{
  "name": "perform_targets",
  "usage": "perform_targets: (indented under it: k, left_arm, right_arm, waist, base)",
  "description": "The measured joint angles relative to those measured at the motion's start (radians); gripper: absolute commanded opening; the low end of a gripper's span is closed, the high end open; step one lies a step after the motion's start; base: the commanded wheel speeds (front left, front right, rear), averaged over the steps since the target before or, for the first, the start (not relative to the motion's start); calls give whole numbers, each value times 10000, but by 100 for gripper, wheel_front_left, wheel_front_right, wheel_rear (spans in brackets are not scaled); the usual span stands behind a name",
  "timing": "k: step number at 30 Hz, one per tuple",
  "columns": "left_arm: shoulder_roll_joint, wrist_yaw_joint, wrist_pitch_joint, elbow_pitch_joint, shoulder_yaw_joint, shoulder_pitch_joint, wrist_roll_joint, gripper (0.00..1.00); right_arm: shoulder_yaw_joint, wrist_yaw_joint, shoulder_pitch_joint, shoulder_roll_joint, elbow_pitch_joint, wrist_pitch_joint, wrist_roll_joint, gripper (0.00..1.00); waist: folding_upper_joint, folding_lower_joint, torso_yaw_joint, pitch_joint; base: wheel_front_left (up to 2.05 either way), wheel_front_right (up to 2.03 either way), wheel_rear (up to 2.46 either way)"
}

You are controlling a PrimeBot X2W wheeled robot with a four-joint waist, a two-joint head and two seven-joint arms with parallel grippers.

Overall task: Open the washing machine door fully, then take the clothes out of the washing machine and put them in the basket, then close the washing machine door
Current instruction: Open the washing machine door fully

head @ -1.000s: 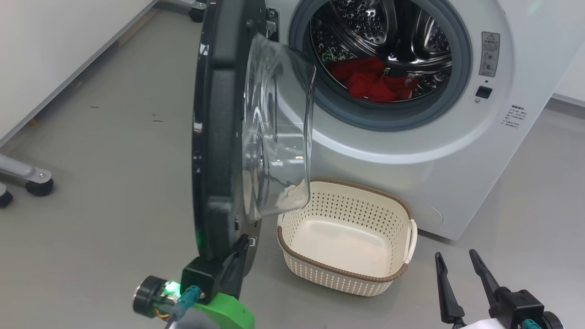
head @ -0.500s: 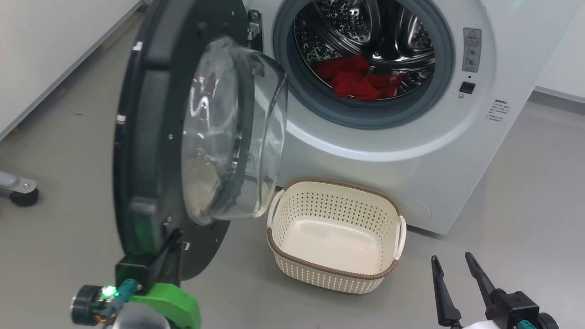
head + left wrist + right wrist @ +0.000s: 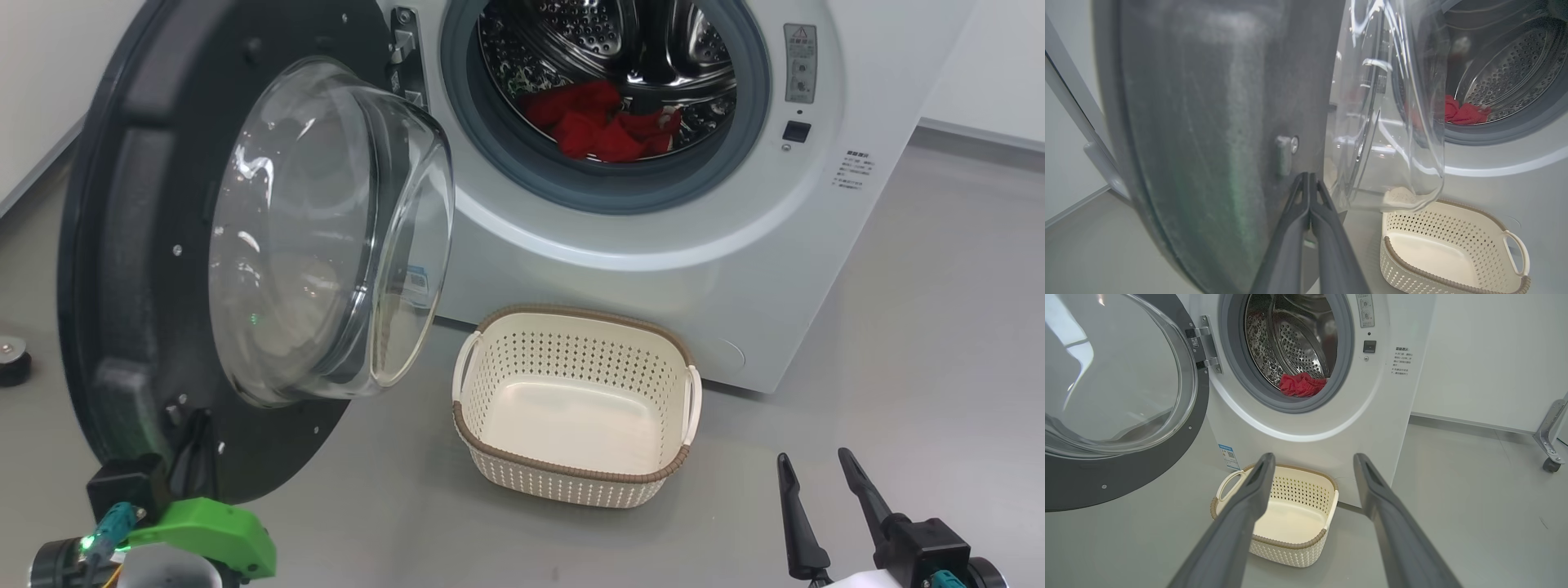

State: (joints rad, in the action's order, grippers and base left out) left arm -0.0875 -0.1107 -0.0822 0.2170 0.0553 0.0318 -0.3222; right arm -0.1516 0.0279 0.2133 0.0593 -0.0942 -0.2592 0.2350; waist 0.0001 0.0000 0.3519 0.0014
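Note:
The washing machine door (image 3: 131, 245) stands swung wide to the left, its clear glass bowl (image 3: 326, 237) facing me. My left gripper (image 3: 194, 433) is shut, its tips pressed against the door's lower black rim (image 3: 1208, 122) with nothing between them (image 3: 1308, 176). The white washing machine (image 3: 653, 269) has its drum exposed, and the red clothes (image 3: 600, 122) lie at its bottom (image 3: 1302, 384). The cream basket (image 3: 571, 347) sits empty on the floor in front of the machine. Well right of the basket, my right gripper (image 3: 816, 469) hovers open and empty (image 3: 1312, 457).
Grey floor surrounds the machine. A black caster (image 3: 12, 363) sits at the far left, beyond the door. A white wall runs behind the machine's right side, with a metal frame leg on a caster (image 3: 1551, 457) at the far right.
The door has swung further open to the left, from edge-on to showing its inner face. My left gripper has moved left with its lower rim. The right gripper has stayed put.

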Motion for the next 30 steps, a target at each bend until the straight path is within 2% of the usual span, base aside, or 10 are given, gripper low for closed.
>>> perform_targets:
  k: [16,30]
  left_arm:
    - [98,-2,-261,698,-1712,595,121,0]
    - [-17,-31,-443,1438,-2658,1383,291,0]
  right_arm:
    - [178,-4,-221,12,184,0,-92,100]
    - [255,-92,-422,27,176,0,-165,100]
  waist:
    - [0,0,-253,513]
    - [0,0,-308,776]
  base:
    - [0,0,0]
    - [0,0,0]
